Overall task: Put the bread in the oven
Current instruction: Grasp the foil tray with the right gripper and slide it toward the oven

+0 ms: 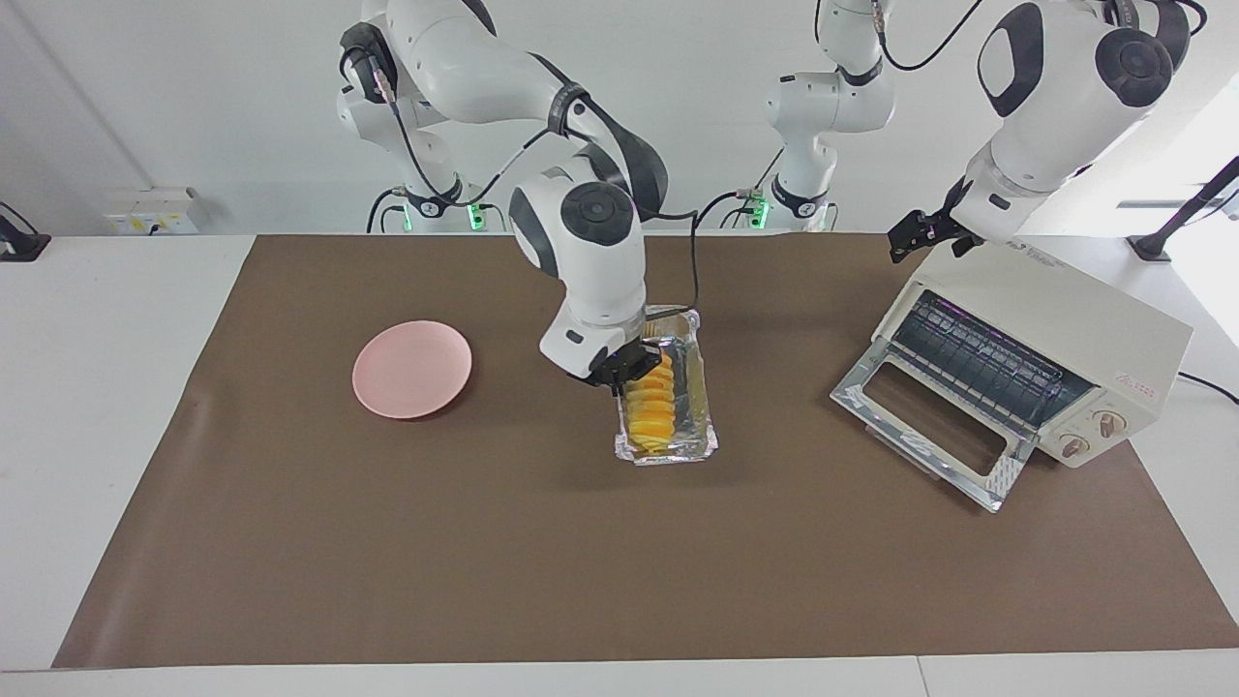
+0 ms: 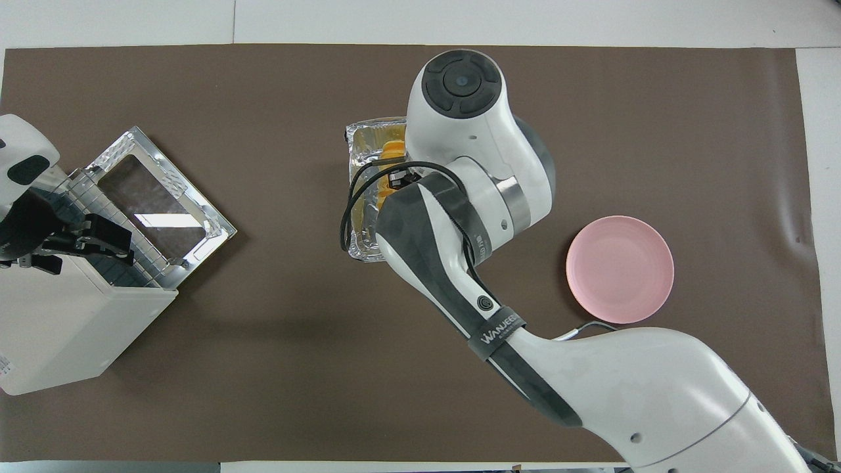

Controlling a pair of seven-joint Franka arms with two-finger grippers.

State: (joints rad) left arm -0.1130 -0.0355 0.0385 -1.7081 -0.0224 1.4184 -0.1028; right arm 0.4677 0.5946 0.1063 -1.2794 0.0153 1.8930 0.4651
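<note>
The right claw [image 1: 631,376] is clamped on the foil tray [image 1: 689,426], which hangs below it over mid-table with the bread [image 1: 650,411] lying inside. Ahead of it, toward the left arm's end, the oven [image 1: 1045,339] stands with its door down. Keep the tray level and approach square to the rack. The left claw [image 1: 920,235] waits wide open over the oven's top.

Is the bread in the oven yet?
Not yet. The oven door already hangs open. The right gripper is shut on the foil tray holding the bread, lifted over the middle of the mat. The left gripper waits, open, above the oven's top. Left to do: slide the bread inside onto the rack.
</note>
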